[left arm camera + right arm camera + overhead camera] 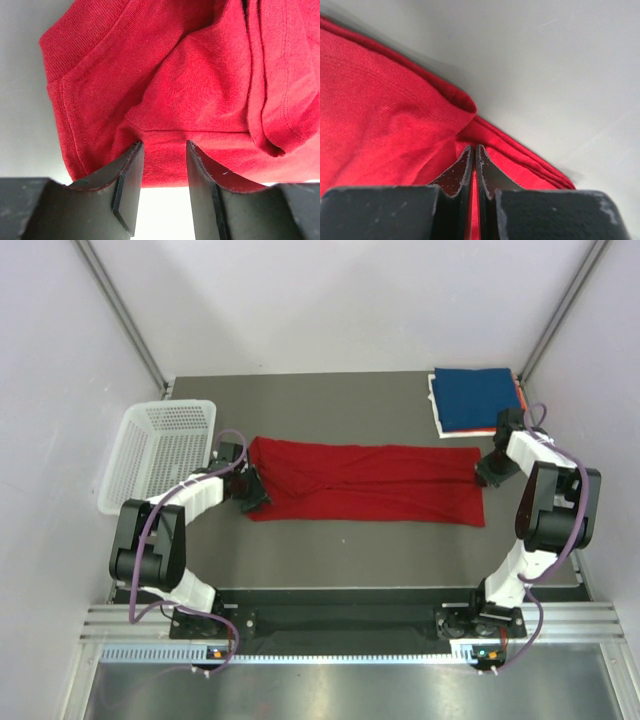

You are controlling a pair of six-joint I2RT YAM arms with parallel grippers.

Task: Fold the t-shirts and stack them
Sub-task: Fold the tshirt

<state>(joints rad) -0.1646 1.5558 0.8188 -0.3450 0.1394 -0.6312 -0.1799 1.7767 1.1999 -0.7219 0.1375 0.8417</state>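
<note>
Red t-shirt [365,483] lying soft, long and wrinkly, right gripper [474,148] pinching its edge tight, left gripper [164,146] gaping over it.

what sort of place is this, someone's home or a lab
Most likely a robot lab test cell: plain white walls box in a dark table, two arms are bolted to a metal rail, and a red t-shirt and white basket serve as props.

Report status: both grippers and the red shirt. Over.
Right gripper shut on red t-shirt, right end. Left gripper open at its left end. Shirt flat, half-folded. Folded stack, basket off to sides.
</note>
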